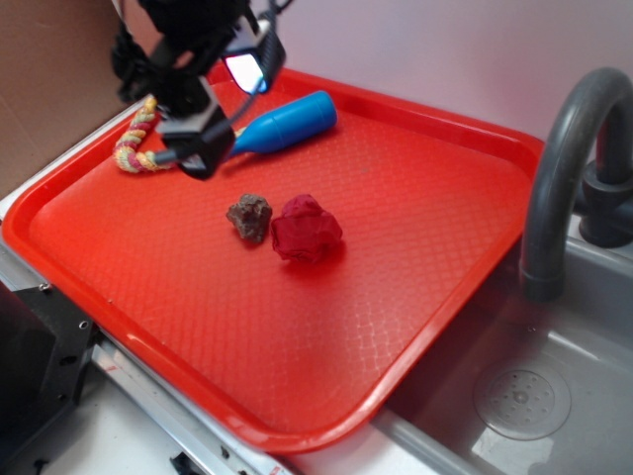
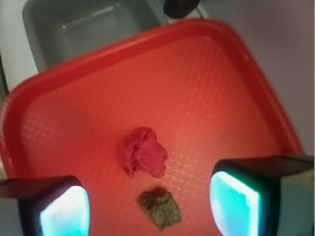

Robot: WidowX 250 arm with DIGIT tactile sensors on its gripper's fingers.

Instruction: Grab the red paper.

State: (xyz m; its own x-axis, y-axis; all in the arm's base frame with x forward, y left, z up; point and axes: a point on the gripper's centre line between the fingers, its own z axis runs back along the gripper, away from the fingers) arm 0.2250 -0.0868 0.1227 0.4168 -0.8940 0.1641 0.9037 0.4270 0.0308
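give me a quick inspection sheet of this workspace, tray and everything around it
surface: red tray, textured, partly overhanging the sink
job's things: red paper, crumpled ball near tray centre, not gripped
clutter: brown lump right beside the paper; blue tube-shaped object and braided rope at the tray's far side
grippers: gripper open, empty, above the tray, the lump between its fingers in the wrist view, the paper just beyond
cables: black cables on the arm
surroundings: grey faucet at the sink, cardboard behind the tray
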